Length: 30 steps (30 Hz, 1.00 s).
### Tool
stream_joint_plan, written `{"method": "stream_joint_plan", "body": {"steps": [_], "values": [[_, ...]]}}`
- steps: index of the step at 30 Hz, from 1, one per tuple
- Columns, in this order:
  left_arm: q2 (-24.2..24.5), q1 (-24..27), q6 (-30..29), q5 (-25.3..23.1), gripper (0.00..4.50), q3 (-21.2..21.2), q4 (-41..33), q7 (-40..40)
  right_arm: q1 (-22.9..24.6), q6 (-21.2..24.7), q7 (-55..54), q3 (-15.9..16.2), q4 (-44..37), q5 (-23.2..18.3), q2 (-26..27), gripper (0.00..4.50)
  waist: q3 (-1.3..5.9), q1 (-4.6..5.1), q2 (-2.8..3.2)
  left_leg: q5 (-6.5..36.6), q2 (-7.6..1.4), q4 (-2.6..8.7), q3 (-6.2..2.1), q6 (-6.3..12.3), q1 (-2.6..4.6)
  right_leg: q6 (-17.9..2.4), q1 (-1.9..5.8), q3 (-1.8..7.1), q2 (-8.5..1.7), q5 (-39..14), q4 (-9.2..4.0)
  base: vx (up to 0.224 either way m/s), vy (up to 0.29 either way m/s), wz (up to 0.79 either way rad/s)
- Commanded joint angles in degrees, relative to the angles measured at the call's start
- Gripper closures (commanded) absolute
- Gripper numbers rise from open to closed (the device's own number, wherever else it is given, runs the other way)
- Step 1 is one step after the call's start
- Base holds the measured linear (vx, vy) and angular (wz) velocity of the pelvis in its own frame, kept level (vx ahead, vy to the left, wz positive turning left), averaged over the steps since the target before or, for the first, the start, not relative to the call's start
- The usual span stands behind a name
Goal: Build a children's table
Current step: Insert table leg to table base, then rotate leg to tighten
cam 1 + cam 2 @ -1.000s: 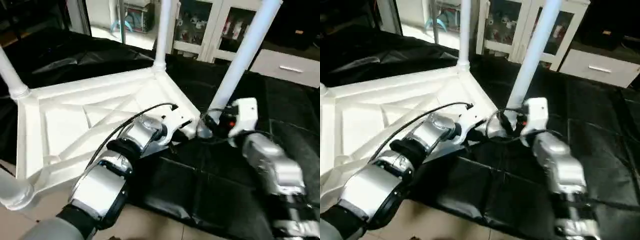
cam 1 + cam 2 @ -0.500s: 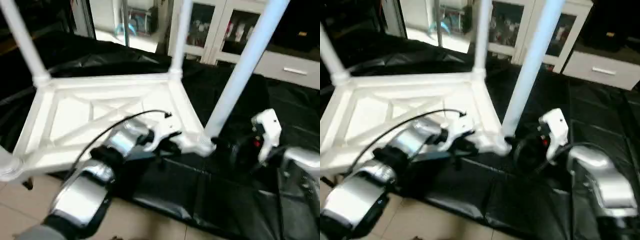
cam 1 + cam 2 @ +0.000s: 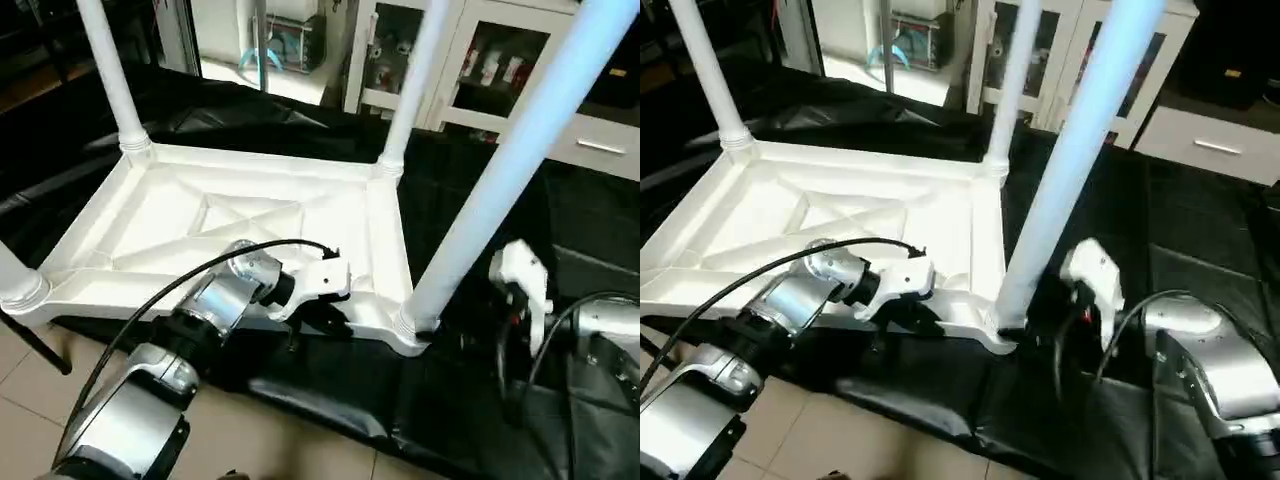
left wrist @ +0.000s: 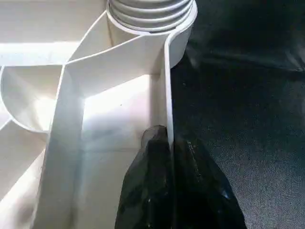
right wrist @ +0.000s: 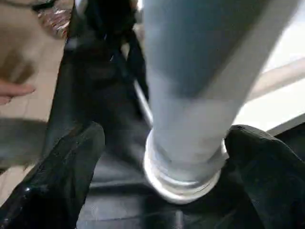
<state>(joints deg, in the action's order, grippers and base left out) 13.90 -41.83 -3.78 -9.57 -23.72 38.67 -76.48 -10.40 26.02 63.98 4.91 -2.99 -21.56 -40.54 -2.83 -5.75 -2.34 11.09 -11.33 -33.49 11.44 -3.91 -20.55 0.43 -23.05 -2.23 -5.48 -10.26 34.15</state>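
The children's table lies upside down on the black mat, the ribbed underside of its tabletop [image 3: 250, 215] facing up. Legs stand in all four corner sockets: near right [image 3: 510, 170], far right [image 3: 410, 90], far left [image 3: 110, 75], near left [image 3: 15, 285]. My left gripper [image 4: 170, 157] is shut on the thin near rim wall [image 4: 167, 95], just short of the near-right socket [image 4: 152, 14]. My right gripper [image 5: 167, 133] is open. One finger [image 5: 71, 162] stands on each side of the near-right leg's base [image 5: 183, 167], with a gap to the leg on only one side.
The black mat [image 3: 470, 420] covers the floor under and to the right of the table. Tiled floor [image 3: 30, 400] shows at the near left, crossed by a thin dark rod [image 3: 35, 345]. White cabinets [image 3: 470, 60] stand behind. What looks like a person's hand [image 5: 12, 90] shows at the right wrist view's edge.
The head view has swung, so the whole tabletop and more legs now show. My right wrist sits a little farther right of the near-right leg's base. The left gripper keeps its hold on the rim.
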Motion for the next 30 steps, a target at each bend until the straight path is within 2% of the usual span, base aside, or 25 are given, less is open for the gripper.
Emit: {"method": "stream_joint_plan", "body": {"steps": [1, 2, 4, 6, 8, 9, 11, 13, 14, 16, 22, 26, 30], "values": [[-0.93, 1.06, 0.34, 1.64, 4.50, -0.89, -1.97, -1.97, -0.94, -1.76, 0.87, 0.53, 1.65, 1.55, -0.20, 0.32, 3.35, 0.20, -1.16, 9.91, -2.29, 3.77, -0.75, 4.11, 0.53, -12.95, 2.44, 1.83, -3.01, -10.23, -3.55, 0.000, 0.000, 0.00], [-0.87, 1.21, 0.20, 1.57, 4.50, -0.90, -2.29, -1.83, -1.43, -2.09, 0.99, 0.80, 2.42, 1.84, 0.04, 0.40, 3.33, 0.25, -0.98, 9.24, -2.28, 3.80, -0.76, 4.27, 0.50, -13.23, 2.40, 1.79, -2.97, -9.60, -3.47, 0.000, 0.000, 0.00], [-0.74, 1.47, 0.08, 1.53, 4.50, -1.01, -2.75, -1.49, -2.71, -2.94, 0.90, 1.44, 4.08, 2.38, 0.71, 0.42, 3.38, 0.31, -0.99, 8.72, -2.21, 3.68, -0.67, 4.53, 0.54, -13.55, 2.33, 1.77, -2.85, -8.77, -3.37, 0.000, 0.000, 0.00], [-0.65, 1.63, 0.04, 1.54, 4.50, -1.13, -3.05, -1.21, -3.57, -3.62, 0.78, 1.77, 5.09, 2.61, 1.16, 0.77, 3.46, 0.29, -1.11, 8.13, -2.17, 3.55, -0.62, 4.91, 0.56, -13.74, 2.40, 1.79, -2.87, -8.08, -3.22, 0.000, 0.000, 0.00], [-0.59, 1.72, -0.07, 1.58, 4.50, -1.19, -3.27, -1.15, -4.01, -4.11, 0.79, 1.95, 5.67, 2.76, 1.40, 0.83, 3.50, 0.26, -1.05, 7.63, -2.17, 3.48, -0.61, 5.14, 0.59, -14.01, 2.42, 1.77, -2.88, -7.48, -3.14, 0.000, 0.000, 0.00], [-0.50, 1.80, -0.22, 1.52, 4.50, -1.21, -3.49, -1.10, -4.63, -4.63, 0.95, 2.25, 6.42, 2.91, 1.88, 0.87, 3.52, 0.19, -1.23, 7.23, -2.20, 3.43, -0.58, 5.36, 0.58, -14.18, 2.45, 1.77, -2.86, -6.93, -3.03, 0.000, 0.000, 0.00], [-0.39, 1.86, -0.30, 1.42, 4.50, -1.21, -3.63, -1.09, -5.21, -5.16, 1.38, 2.79, 7.14, 3.15, 2.35, 1.21, 3.58, 0.24, -1.19, 6.70, -2.13, 3.38, -0.59, 5.65, 0.49, -14.31, 2.51, 1.71, -2.82, -6.39, -2.92, 0.000, 0.000, 0.00], [-0.36, 1.92, -0.43, 1.37, 4.50, -1.23, -3.81, -1.08, -5.43, -5.51, 1.90, 3.12, 7.50, 3.28, 2.46, 1.26, 3.61, 0.26, -1.16, 6.15, -2.14, 3.32, -0.59, 5.94, 0.49, -14.57, 2.51, 1.70, -2.77, -5.62, -2.77, 0.000, 0.000, 0.00], [-0.38, 1.93, -0.57, 1.39, 4.50, -1.23, -3.93, -1.03, -5.53, -5.65, 2.44, 3.37, 7.76, 3.35, 2.45, 1.29, 3.59, 0.24, -1.22, 6.51, -2.11, 3.29, -0.53, 5.99, 0.51, -14.74, 2.51, 1.72, -2.77, -5.67, -2.81, 0.000, 0.000, 0.00], [-0.35, 1.96, -0.67, 1.43, 4.50, -1.27, -4.01, -1.05, -5.66, -6.12, 3.24, 3.98, 8.19, 3.72, 2.30, 1.64, 3.57, 0.25, -1.20, 7.09, -2.10, 3.28, -0.55, 5.89, 0.45, -14.66, 2.53, 1.72, -2.81, -6.22, -2.87, 0.000, 0.000, 0.00], [-0.30, 2.04, -1.15, 1.58, 4.50, -1.34, -4.18, -1.11, -6.12, -7.17, 5.00, 5.14, 9.80, 4.45, 1.95, 2.14, 3.58, 0.32, -1.19, 7.71, -2.12, 3.29, -0.58, 5.49, 0.54, -14.52, 2.50, 1.72, -2.75, -6.95, -2.88, 0.000, 0.000, 0.00], [-0.37, 2.12, -1.46, 1.66, 4.50, -1.43, -4.28, -1.25, -6.18, -7.57, 5.84, 5.68, 10.59, 5.05, 1.89, 2.39, 3.60, 0.31, -1.21, 8.02, -2.09, 3.24, -0.56, 5.46, 0.57, -14.60, 2.49, 1.72, -2.71, -6.99, -2.89, 0.000, 0.000, 0.00], [-0.47, 2.01, -1.50, 1.71, 4.50, -1.39, -4.04, -1.22, -5.42, -7.59, 5.81, 5.73, 11.00, 5.06, 2.00, 2.45, 3.63, 0.33, -1.26, 7.80, -2.09, 3.24, -0.61, 5.47, 0.52, -14.42, 2.53, 1.70, -2.69, -7.17, -2.86, 0.000, 0.000, 0.00]]}}
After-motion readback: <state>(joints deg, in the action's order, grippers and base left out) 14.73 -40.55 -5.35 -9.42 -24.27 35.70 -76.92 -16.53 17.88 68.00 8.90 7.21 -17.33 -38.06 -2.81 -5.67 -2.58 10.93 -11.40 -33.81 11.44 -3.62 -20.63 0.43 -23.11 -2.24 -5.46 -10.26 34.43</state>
